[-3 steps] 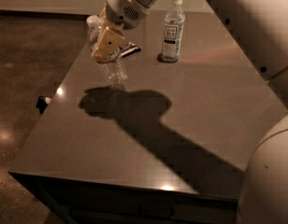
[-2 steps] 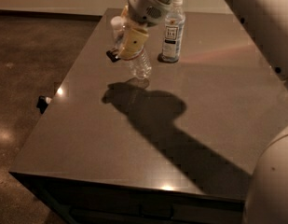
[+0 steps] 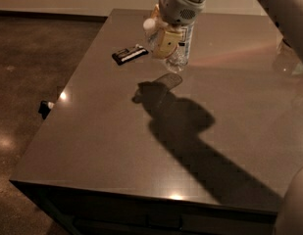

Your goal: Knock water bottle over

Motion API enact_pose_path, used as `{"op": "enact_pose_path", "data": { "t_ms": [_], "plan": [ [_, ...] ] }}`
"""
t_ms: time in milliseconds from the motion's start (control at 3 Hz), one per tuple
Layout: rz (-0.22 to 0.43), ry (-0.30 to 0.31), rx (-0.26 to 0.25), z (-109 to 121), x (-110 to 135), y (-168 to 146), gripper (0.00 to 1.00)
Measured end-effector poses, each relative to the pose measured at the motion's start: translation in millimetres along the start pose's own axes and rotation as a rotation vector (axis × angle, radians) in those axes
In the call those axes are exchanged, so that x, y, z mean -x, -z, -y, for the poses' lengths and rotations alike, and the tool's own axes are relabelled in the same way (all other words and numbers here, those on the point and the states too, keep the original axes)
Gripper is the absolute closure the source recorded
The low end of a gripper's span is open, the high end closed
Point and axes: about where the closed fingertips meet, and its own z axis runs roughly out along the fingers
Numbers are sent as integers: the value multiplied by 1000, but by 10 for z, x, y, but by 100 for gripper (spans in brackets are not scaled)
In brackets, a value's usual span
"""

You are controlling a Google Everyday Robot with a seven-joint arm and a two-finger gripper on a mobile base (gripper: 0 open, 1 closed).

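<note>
The water bottle (image 3: 176, 60) is clear, crinkly plastic with a white cap (image 3: 149, 24). It is tilted, cap up and to the left, and its base hangs a little above the grey table (image 3: 107, 126). My gripper (image 3: 165, 40) comes down from the top of the view and is shut around the bottle's middle, its yellowish fingers (image 3: 166, 43) covering the label. The bottle's shadow lies on the table just below it.
A slimmer bottle with a white printed label (image 3: 188, 37) stands right behind my gripper. A flat black object (image 3: 130, 55) lies on the table to the left. A clear object (image 3: 288, 60) sits at the right edge. My arm's shadow crosses the table's middle.
My gripper has moved to the right with the tilted water bottle in it, and now sits directly in front of the white-labelled bottle. The black object is now uncovered.
</note>
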Motion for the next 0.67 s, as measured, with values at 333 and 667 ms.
{"op": "enact_pose_path", "data": {
  "t_ms": [333,667],
  "plan": [
    [-140,79,11,-139,-395,-84,100],
    [-214,123,48,-287,-601,-193,100]
  ]
}}
